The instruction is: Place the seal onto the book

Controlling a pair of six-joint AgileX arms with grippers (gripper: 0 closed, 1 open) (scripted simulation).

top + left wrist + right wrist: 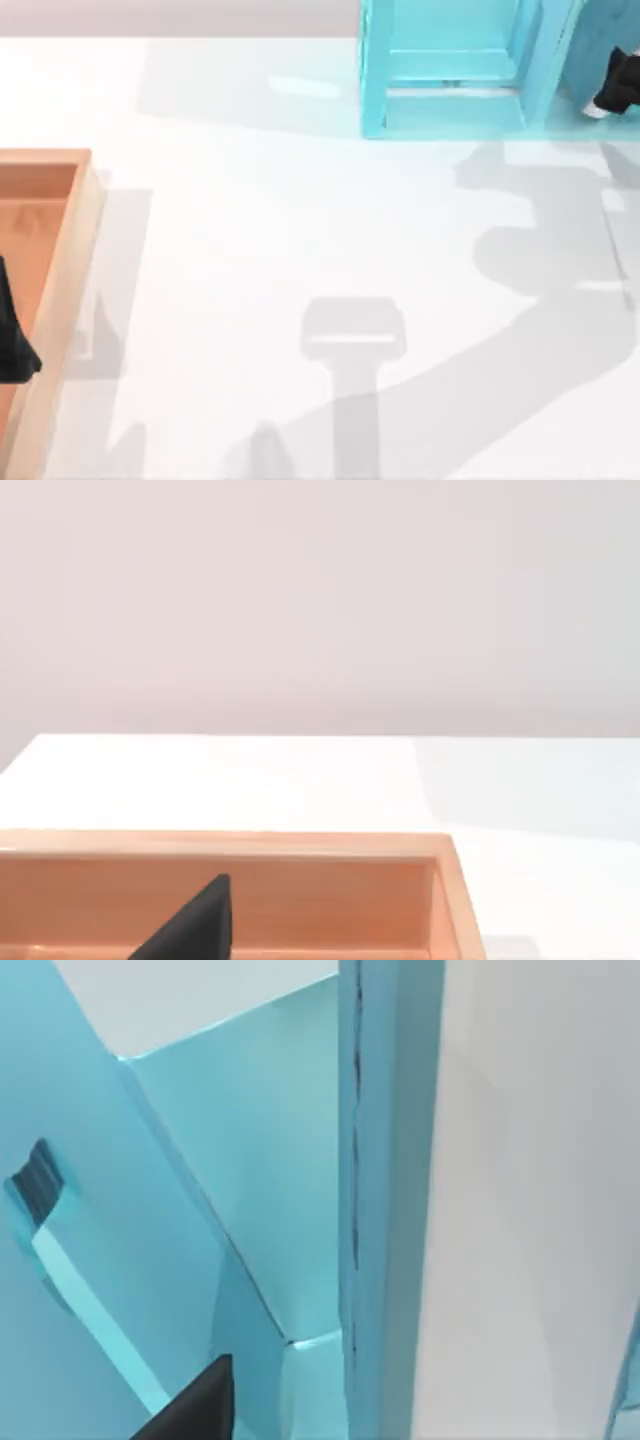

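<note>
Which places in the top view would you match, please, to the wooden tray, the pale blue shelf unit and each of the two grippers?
Things:
1. wooden tray
2. shelf unit
3. left gripper
4. right gripper

Places in the top view:
A. in the top right corner, close against the shelf unit
B. along the left edge, its long rim running down to the bottom
C. over the inside of the tray
D. at the top edge, right of centre

Pairs: 1-B, 2-D, 3-C, 4-A
</note>
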